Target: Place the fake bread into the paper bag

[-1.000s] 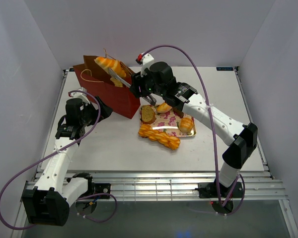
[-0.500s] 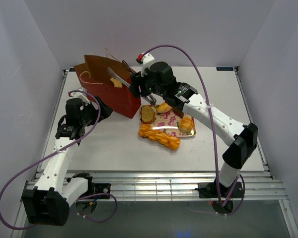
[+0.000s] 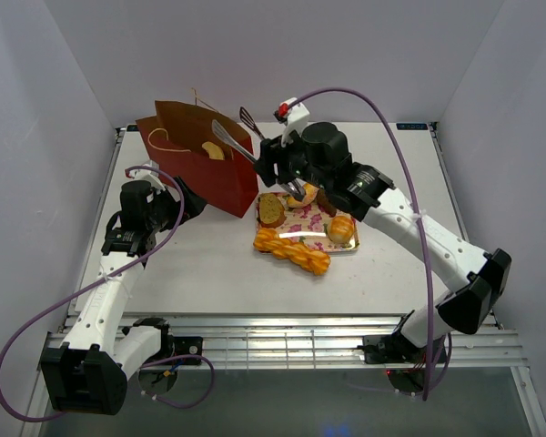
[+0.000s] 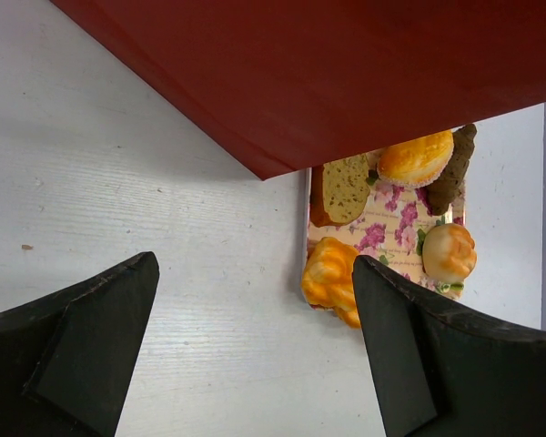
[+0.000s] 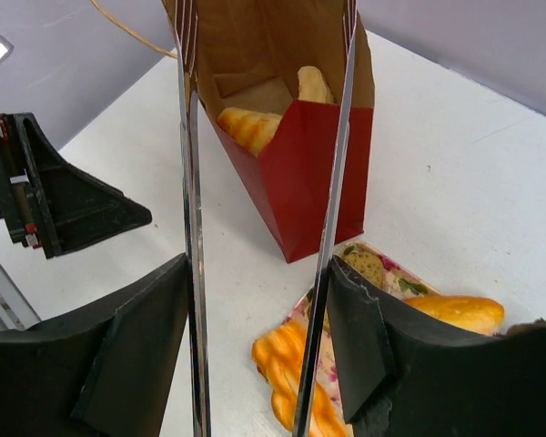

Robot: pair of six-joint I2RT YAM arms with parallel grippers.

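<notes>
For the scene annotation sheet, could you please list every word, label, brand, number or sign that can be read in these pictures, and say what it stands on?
No legible text in any view.
Paper bag: plain dark red sides, nothing printed.
Tray: pink flower pattern only, no words.
Small blue strip at the table's far right edge: perhaps a label, too small to read.
Both arms: no readable markings.

Overhead view faces down; both wrist views share the paper bag [image 5: 296,173].
</notes>
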